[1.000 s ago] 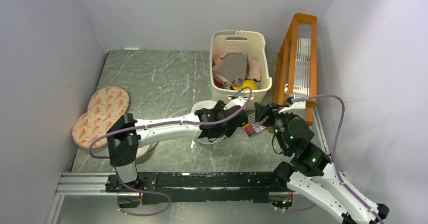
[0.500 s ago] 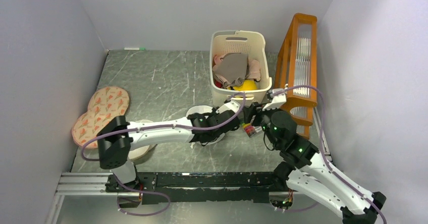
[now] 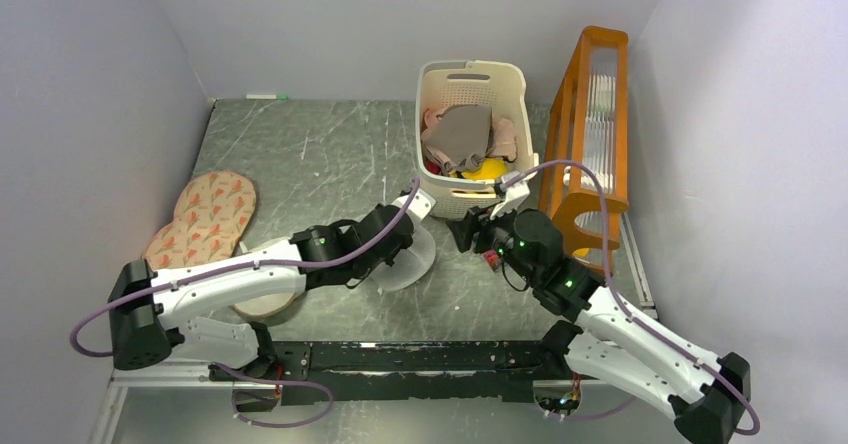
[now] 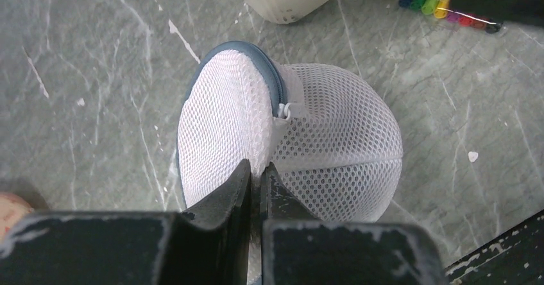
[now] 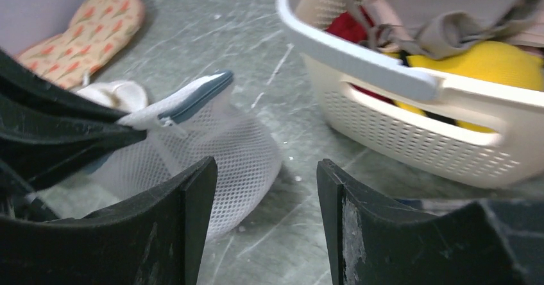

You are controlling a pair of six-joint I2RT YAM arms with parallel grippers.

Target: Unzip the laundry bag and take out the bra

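Note:
The laundry bag (image 4: 333, 137) is a white mesh dome with a dark zip rim, tipped up on the grey table (image 3: 300, 154). Its zip pull (image 4: 284, 110) sits at the rim, facing my left wrist camera. My left gripper (image 4: 255, 169) is shut on a pinch of the bag's mesh just below the zip pull. In the top view the left gripper (image 3: 392, 260) sits at the bag's (image 3: 418, 254) far-left side. My right gripper (image 5: 266, 166) is open, with nothing between its fingers, just right of the bag (image 5: 237, 144). The bra is hidden.
A cream slatted basket (image 3: 470, 189) with clothes stands just behind the bag. An orange rack (image 3: 590, 114) leans at the right wall. Pink patterned pads (image 3: 205, 214) and a cream round pad (image 3: 265, 304) lie at the left. Coloured markers (image 4: 449, 6) lie by the right gripper (image 3: 465, 234).
My left gripper drew back left, then closed on the bag's mesh. My right gripper swung left toward the bag.

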